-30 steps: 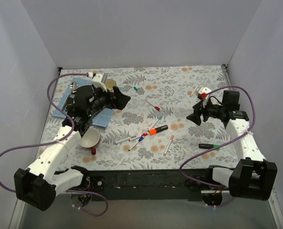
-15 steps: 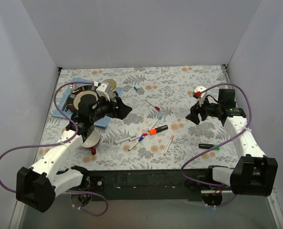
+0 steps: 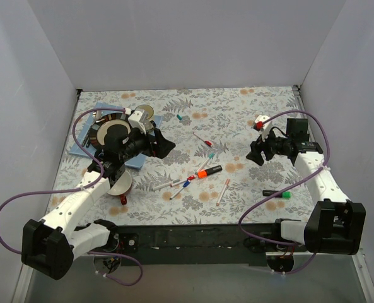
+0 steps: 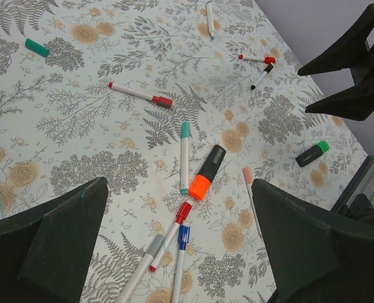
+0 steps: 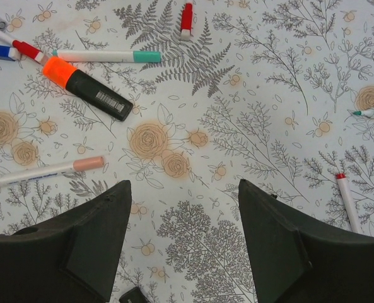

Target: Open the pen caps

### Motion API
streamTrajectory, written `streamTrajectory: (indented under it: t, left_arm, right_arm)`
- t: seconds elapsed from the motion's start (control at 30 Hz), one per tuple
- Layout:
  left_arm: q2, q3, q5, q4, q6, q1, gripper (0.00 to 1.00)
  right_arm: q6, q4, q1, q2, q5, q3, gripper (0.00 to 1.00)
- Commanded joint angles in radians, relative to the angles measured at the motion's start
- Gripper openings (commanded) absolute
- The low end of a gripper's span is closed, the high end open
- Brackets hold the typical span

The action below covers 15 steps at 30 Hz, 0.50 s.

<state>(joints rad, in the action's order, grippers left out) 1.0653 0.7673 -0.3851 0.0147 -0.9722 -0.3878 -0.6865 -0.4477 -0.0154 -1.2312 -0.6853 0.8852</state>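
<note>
Your worktop (image 3: 237, 107) shows nearly the whole job left. Both hands hang empty with jaws apart: left hand (image 3: 166, 140) over left-centre, right hand (image 3: 252, 154) at the right. The cup (image 3: 118, 183), near left, is partly hidden, so I cannot tell its contents. The orange cap (image 4: 200, 187), red cap (image 4: 184, 211) and blue cap (image 4: 183, 234) sit unopened mid-worktop. One teal cap (image 4: 37, 47) lies loose at the far side.
</note>
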Motion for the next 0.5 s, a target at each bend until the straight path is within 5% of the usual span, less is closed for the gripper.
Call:
streamTrajectory:
  t: [0.0,0.47]
  left_arm:
    - [-0.014,0.03,-0.018,-0.019,0.009,0.004,0.98]
    - [-0.03,0.033,-0.012,0.007,0.009,0.003,0.98]
  right_arm:
    - [-0.015,0.009,0.006,-0.011,0.026,-0.002,0.76]
    - [-0.01,0.014,0.006,-0.068,0.147,0.006,0.76]
